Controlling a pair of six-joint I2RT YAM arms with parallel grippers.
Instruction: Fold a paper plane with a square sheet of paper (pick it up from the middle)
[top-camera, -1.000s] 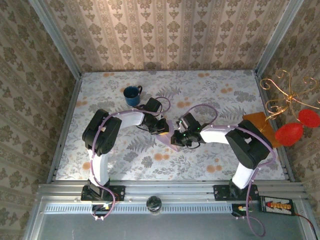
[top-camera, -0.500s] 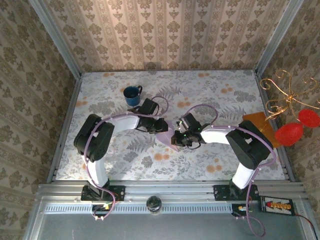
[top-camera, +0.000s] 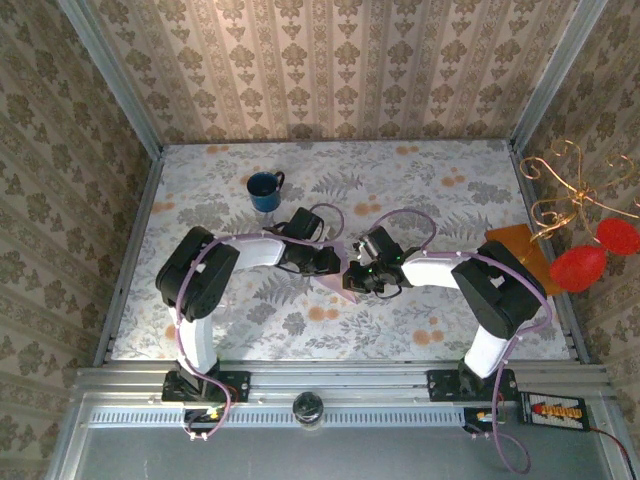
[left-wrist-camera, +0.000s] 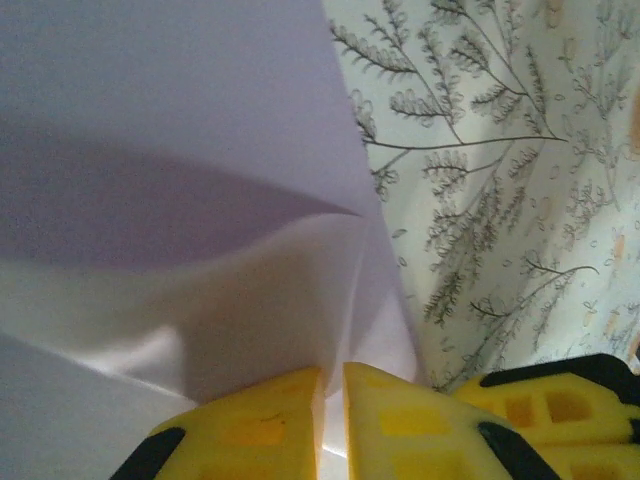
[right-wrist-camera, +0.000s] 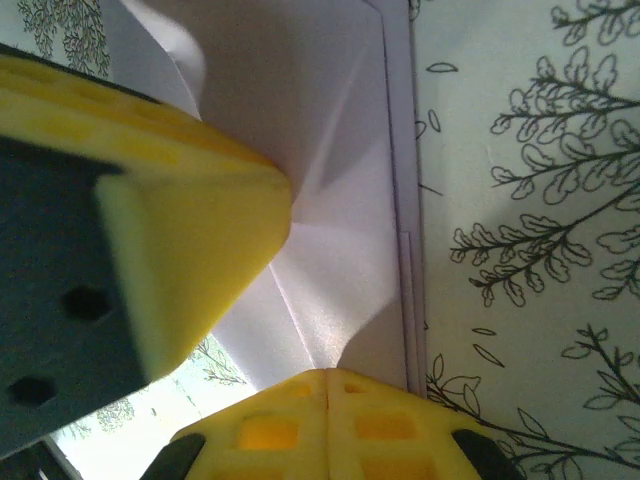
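On the counter (top-camera: 430, 200), I see that the left arm (top-camera: 200, 272) has moved only slightly, keeping the left gripper (left-wrist-camera: 332, 376) close to the right gripper (right-wrist-camera: 328, 380). The right arm (top-camera: 495, 285) has not moved. The grippers are close together, with only the right one pinching the creased sheet of paper (left-wrist-camera: 180, 120) at mid-counter. From above, the grippers cover most of the sheet. Both wrist views cut off its edges.

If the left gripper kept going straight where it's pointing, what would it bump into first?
The lilac paper: it sits right at the tips of the left gripper, which looks nearly shut on it. Past the paper, the right gripper faces it and is probably next in line.
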